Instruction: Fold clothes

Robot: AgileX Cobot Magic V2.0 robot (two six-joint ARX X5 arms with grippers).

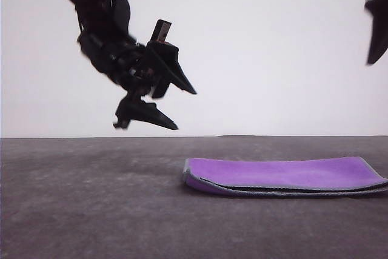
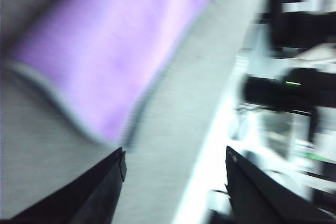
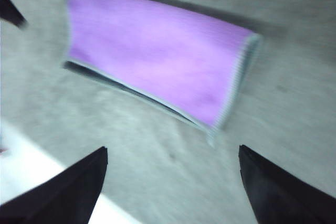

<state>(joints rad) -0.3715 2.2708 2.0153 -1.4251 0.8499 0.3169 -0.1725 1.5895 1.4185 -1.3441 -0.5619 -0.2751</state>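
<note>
In the front view the left gripper (image 1: pixel 182 108) hangs in the air over the left part of the grey table (image 1: pixel 91 198), its jaws spread well apart and holding nothing; its wrist view shows the two dark fingers (image 2: pixel 100 187) wide apart too. To its right the clothes (image 1: pixel 285 176) lie folded flat on the table, purple face up, light grey edging along the rim, touched by neither arm. At the far right the right gripper (image 3: pixel 173 182) is raised high, also wide open and empty.
</note>
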